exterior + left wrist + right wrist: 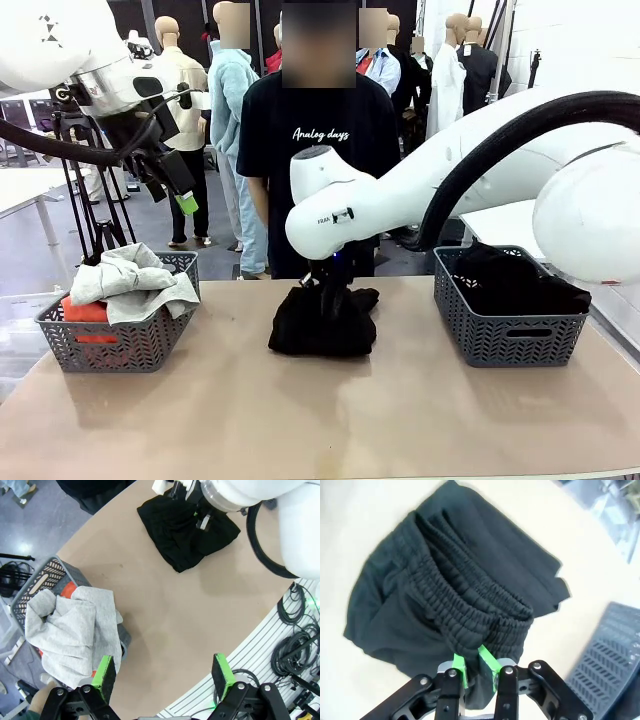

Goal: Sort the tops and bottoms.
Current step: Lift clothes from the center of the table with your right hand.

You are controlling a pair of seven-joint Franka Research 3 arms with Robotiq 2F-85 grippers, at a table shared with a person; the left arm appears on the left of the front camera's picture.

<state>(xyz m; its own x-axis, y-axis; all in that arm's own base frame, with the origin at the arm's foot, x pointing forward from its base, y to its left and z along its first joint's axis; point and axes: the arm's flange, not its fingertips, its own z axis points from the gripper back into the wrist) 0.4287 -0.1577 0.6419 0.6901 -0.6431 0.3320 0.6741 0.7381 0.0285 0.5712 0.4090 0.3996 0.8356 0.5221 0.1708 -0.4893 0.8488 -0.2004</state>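
Tan tabletop (300, 420) with rounded edge. Grey floor (30, 250) beyond, a black tripod (95, 215) standing on it at left. Black cables (295, 650) lie coiled on a white ribbed mat (260, 650).

The tan desk (300, 420) carries two grey baskets, the left basket (120, 345) at one end and the right basket (505, 335) at the other. Black bottoms (320, 325) lie between them, on the desk's middle.

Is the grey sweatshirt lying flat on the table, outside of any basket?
No, the grey sweatshirt is heaped in the left basket, on top of an orange garment, draping over its rim.
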